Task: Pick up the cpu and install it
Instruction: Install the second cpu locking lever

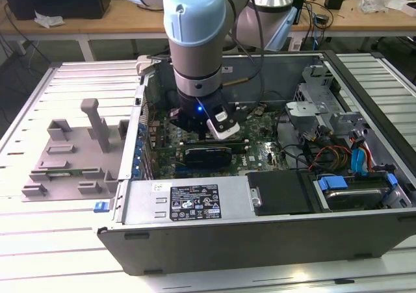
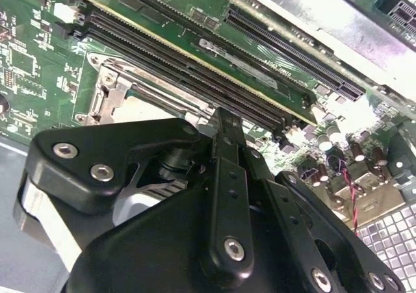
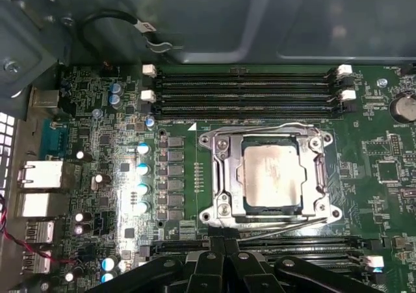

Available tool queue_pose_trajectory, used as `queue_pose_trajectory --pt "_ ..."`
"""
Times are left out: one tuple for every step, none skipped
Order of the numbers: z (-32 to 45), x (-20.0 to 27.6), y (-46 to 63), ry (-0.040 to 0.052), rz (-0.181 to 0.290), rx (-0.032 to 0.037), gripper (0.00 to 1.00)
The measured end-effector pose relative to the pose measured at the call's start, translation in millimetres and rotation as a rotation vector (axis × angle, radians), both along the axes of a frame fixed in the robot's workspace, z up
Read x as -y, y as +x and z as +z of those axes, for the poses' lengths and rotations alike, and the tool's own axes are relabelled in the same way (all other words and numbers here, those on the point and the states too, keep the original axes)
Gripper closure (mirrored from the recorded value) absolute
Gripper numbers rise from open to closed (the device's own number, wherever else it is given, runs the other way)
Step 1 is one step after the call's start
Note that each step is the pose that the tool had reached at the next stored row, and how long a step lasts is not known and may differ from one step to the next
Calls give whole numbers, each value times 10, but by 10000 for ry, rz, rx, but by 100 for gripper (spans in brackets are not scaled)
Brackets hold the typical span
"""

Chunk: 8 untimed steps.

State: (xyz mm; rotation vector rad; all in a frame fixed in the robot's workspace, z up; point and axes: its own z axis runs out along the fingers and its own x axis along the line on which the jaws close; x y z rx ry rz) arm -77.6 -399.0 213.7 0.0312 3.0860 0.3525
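The cpu, a flat silver-grey square with a smudged top, lies inside the metal-framed socket on the green motherboard in the first wrist view. My gripper hovers just off the socket's edge, over the neighbouring memory slots. Its black fingers are drawn together with nothing between them. In the second wrist view the gripper points down beside the socket's frame, and its body hides part of the cpu. In the exterior view my arm reaches down into the open computer case.
Rows of memory slots run along both sides of the socket. A grey plastic tray with upright blocks sits at the exterior view's left of the case. Cables and a drive bay crowd the case toward the exterior view's right.
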Motion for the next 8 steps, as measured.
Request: queue_pose_trajectory --pt "-11 4 0 36 1 1 89" --pt "-18 7 0 87 1 3 89" --pt "-24 13 0 165 1 4 89" --pt "-28 19 0 252 0 6 89" --pt "-32 25 0 325 1 7 89" --pt "-41 33 -1 375 0 7 89" --pt "-53 39 -1 388 0 9 89" --pt "-67 43 -2 392 0 9 89"
